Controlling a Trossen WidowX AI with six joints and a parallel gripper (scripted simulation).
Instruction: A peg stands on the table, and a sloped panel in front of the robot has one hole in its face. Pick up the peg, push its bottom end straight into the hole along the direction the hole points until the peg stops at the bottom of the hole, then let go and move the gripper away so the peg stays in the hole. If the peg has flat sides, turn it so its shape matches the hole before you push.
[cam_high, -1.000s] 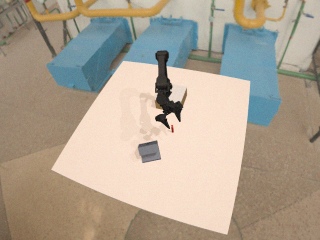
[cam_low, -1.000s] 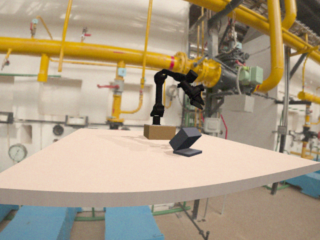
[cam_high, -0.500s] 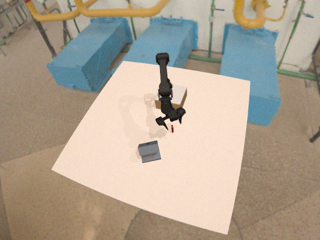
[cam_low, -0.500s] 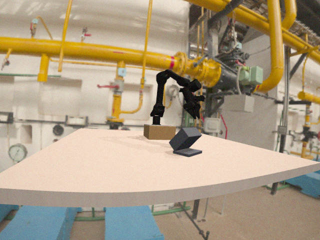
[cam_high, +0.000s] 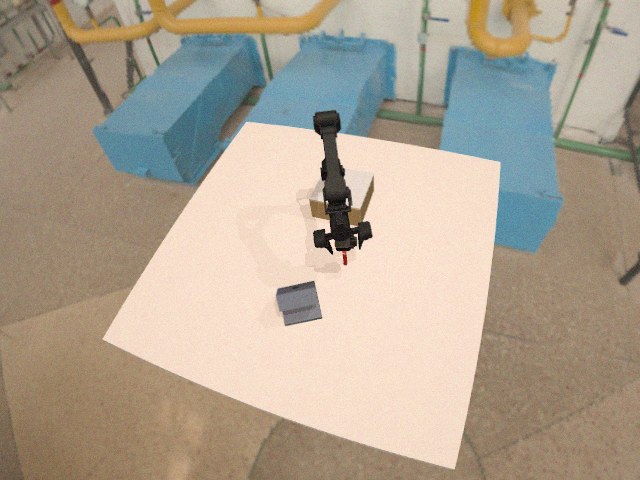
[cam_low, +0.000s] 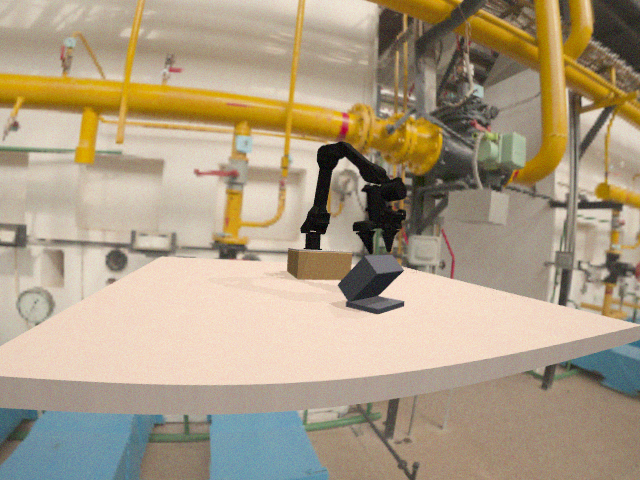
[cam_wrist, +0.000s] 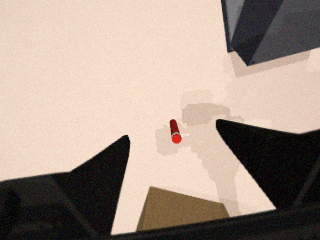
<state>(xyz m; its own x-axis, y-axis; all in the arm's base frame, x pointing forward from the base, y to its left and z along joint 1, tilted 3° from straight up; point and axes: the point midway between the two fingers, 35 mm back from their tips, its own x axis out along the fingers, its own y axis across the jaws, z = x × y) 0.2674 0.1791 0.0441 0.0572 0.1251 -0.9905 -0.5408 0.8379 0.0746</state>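
Note:
My gripper is open and empty, pointing down above the peg, its fingertips well above the table. The red round peg stands upright on the table. In the wrist view its top shows between the two fingertips, well below them. In the exterior view the peg is not visible. The dark grey-blue sloped block stands on its flat base, nearer the table's front than the peg. Its hole cannot be made out clearly in these views.
The arm's base stands on a brown box with a pale top, behind the peg. The pale table carries the box, the block and the peg. Arm shadows fall around the peg.

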